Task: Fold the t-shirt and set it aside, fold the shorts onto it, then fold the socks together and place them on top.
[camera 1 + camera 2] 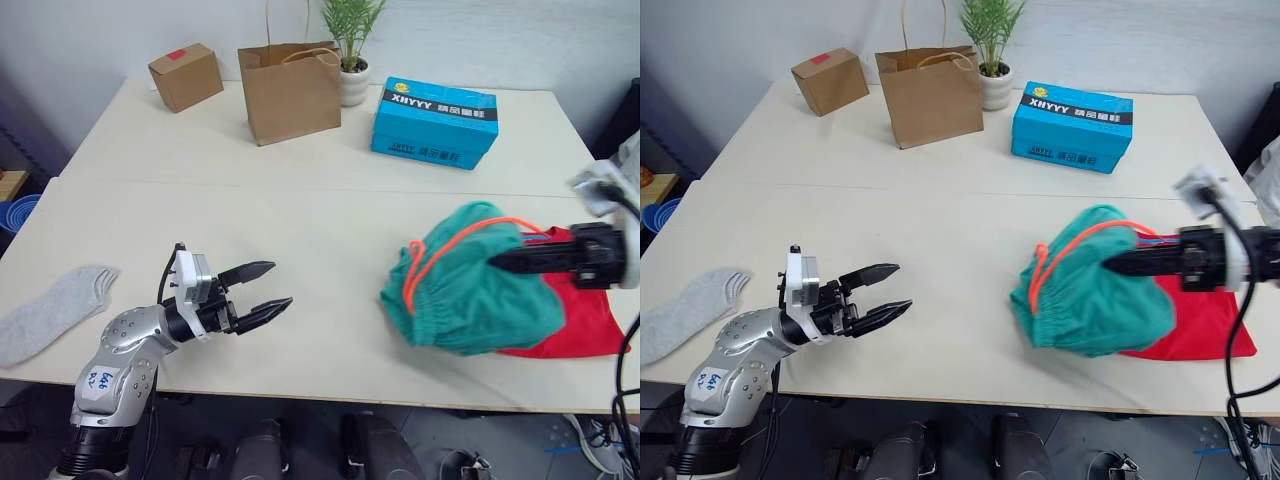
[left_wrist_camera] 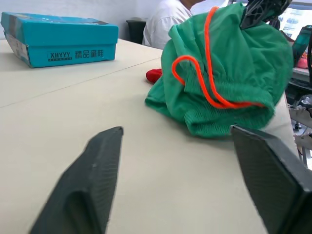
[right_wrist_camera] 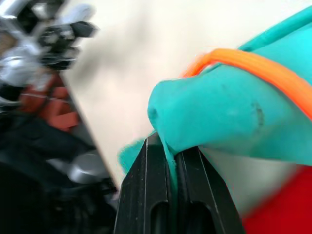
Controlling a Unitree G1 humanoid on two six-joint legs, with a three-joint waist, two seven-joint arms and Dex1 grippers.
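I count one teal-green cloth shorts (image 1: 470,285) with a neon orange drawstring (image 1: 420,262), bunched on one bright red t-shirt (image 1: 575,320) at the table's (image 1: 330,230) right. My right gripper (image 3: 170,161) has its jaws clamped on a fold of the shorts. My left gripper (image 1: 262,292) hovers, jaws spread wide. Light grey socks (image 1: 50,310) lie far left. My left wrist view adds a person's white sleeve (image 2: 168,22) behind.

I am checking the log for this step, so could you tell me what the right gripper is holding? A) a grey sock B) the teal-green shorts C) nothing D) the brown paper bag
B: the right gripper is shut on a fold of the shorts, which are bunched over the t-shirt.
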